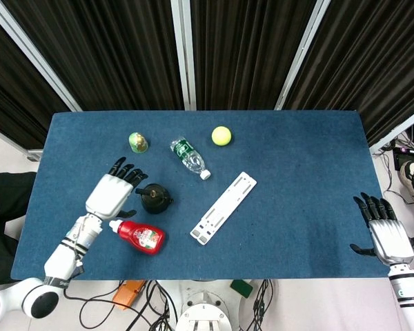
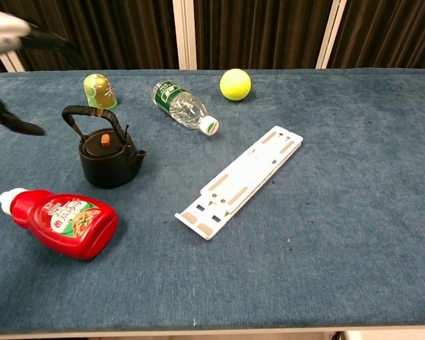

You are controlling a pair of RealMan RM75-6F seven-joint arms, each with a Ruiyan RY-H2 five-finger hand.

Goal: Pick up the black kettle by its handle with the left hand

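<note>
The black kettle [image 1: 155, 198] [image 2: 108, 154] stands upright on the blue table left of centre, its arched handle [image 2: 85, 112] up and an orange knob on the lid. My left hand [image 1: 112, 192] hovers just left of the kettle with fingers spread, holding nothing; the chest view shows its fingers and part of its white palm at the top left corner, above and left of the handle. My right hand [image 1: 385, 234] is open beyond the table's right front corner, far from the kettle.
A red ketchup bottle [image 1: 139, 236] [image 2: 60, 222] lies in front of the kettle. A green figurine [image 1: 138, 143], a plastic water bottle [image 1: 189, 157] and a yellow tennis ball [image 1: 221, 136] lie behind. A white flat bracket [image 1: 223, 207] lies to the right.
</note>
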